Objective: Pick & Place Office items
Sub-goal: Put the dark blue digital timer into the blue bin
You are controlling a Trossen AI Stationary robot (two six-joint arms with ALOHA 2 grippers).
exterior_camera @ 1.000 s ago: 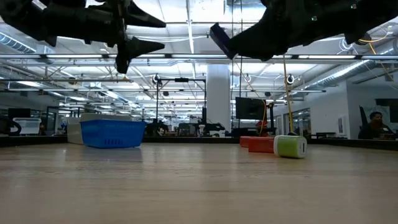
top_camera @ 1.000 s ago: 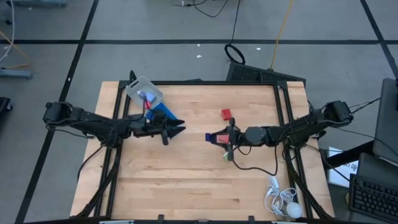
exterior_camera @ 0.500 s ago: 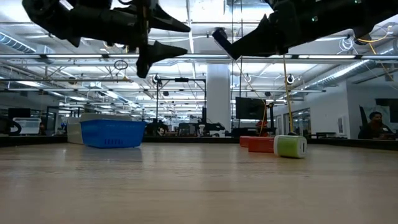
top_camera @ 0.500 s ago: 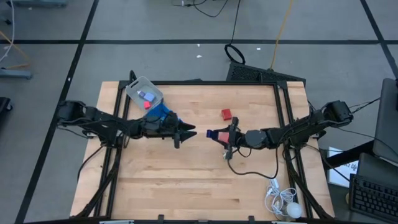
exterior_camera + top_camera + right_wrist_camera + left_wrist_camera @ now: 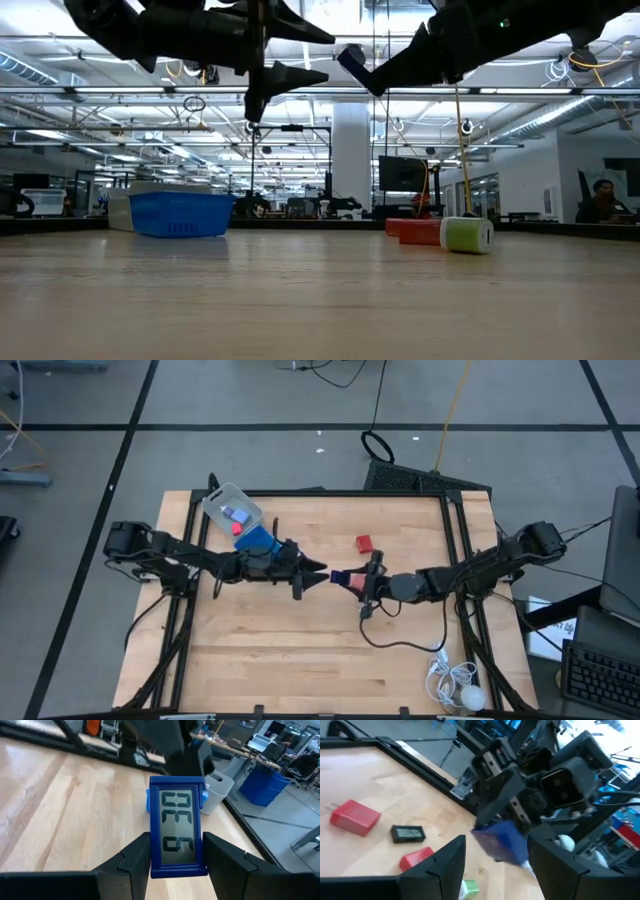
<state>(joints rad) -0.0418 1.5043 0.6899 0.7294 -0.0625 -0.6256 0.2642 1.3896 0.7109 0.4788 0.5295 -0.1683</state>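
Wood is doing most of the work here: a pale butcher-block tabletop (image 5: 300, 650) in a black frame, sitting on grey carpet crossed by dark tape lines. Both arms are hanging over the middle of it, tips facing each other and nearly meeting. The right gripper (image 5: 176, 851) is clamping a blue digital clock (image 5: 176, 827) up in the air, display showing pale with dark digits. The left gripper (image 5: 495, 855) is hovering right in front of that clock with its fingers spread and nothing in them. A red block (image 5: 363, 543) is lying on the wood just behind the pair, and a blue tray (image 5: 257, 539) and clear plastic box (image 5: 231, 509) are sitting by the left arm. Behind the table, an open office with ceiling lights is stretching away.
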